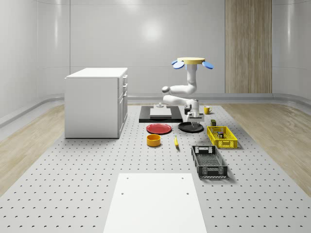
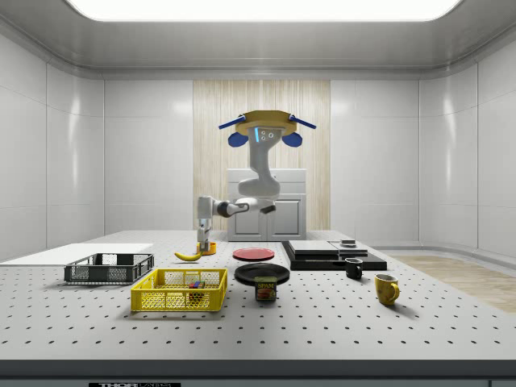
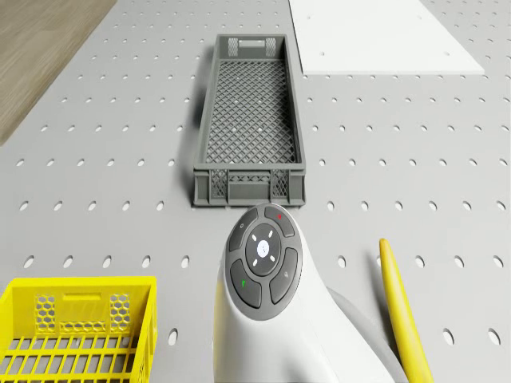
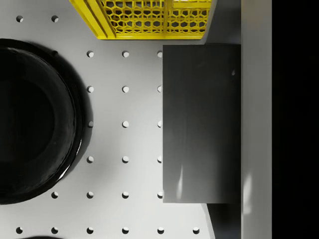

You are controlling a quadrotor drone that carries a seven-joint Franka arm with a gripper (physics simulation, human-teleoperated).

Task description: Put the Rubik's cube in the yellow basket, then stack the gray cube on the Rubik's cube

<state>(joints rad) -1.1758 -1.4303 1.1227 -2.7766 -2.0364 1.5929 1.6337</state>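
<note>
The Rubik's cube (image 1: 221,134) lies inside the yellow basket (image 1: 228,143), and shows again in the side view as the Rubik's cube (image 2: 196,284) in the yellow basket (image 2: 169,300). A gray cube (image 4: 202,123) hangs close under the wrist camera against one finger (image 4: 256,119), and the gripper (image 1: 193,118) is shut on it. The gripper (image 2: 205,240) sits low over the table beside the black plate (image 1: 190,127), short of the basket's end wall (image 4: 149,20). The drone (image 1: 192,62) hovers above the plate and the black slab.
A dark gray crate (image 1: 209,161) lies in front of the basket. A banana (image 1: 176,141), an orange bowl (image 1: 153,140) and a red plate (image 1: 159,128) lie to the whole-scene view's left. White cabinet (image 1: 97,102), black slab (image 1: 160,116), can (image 2: 266,288), mugs (image 2: 387,288).
</note>
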